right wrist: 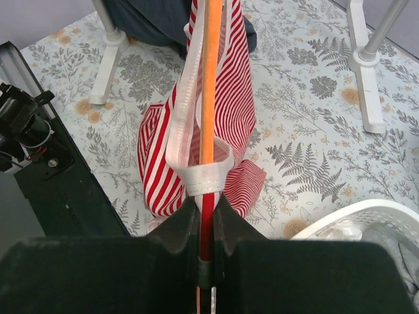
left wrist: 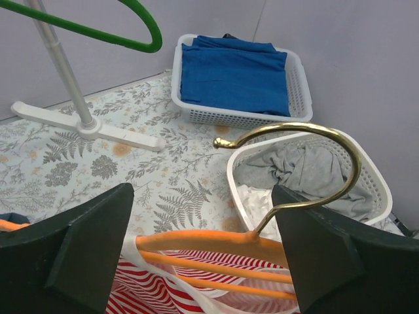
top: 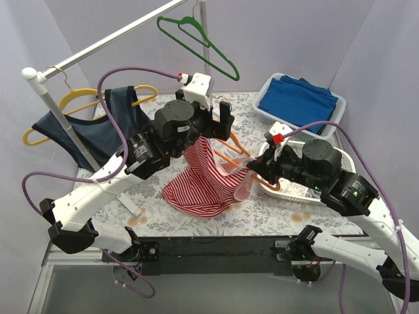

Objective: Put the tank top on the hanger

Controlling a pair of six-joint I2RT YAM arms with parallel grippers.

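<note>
The orange hanger (top: pixel 230 145) is held up in the air over the middle of the table. My left gripper (top: pixel 219 127) is open around its top: in the left wrist view (left wrist: pixel 203 191) the jaws stand wide, with the hanger's thick top (left wrist: pixel 209 241) and brass hook (left wrist: pixel 308 131) between them. The red-and-white striped tank top (top: pixel 203 180) hangs from the hanger down to the table. My right gripper (top: pixel 256 171) is shut on its white-edged strap (right wrist: pixel 208 175), which loops round the hanger's arm (right wrist: pixel 211 78).
A white basket with folded blue cloth (top: pixel 301 98) stands at the back right. A white basket of grey clothes (top: pixel 298 190) sits under my right arm. A green hanger (top: pixel 196 39) and a yellow hanger with a navy top (top: pixel 98 121) hang on the rack (top: pixel 105 42).
</note>
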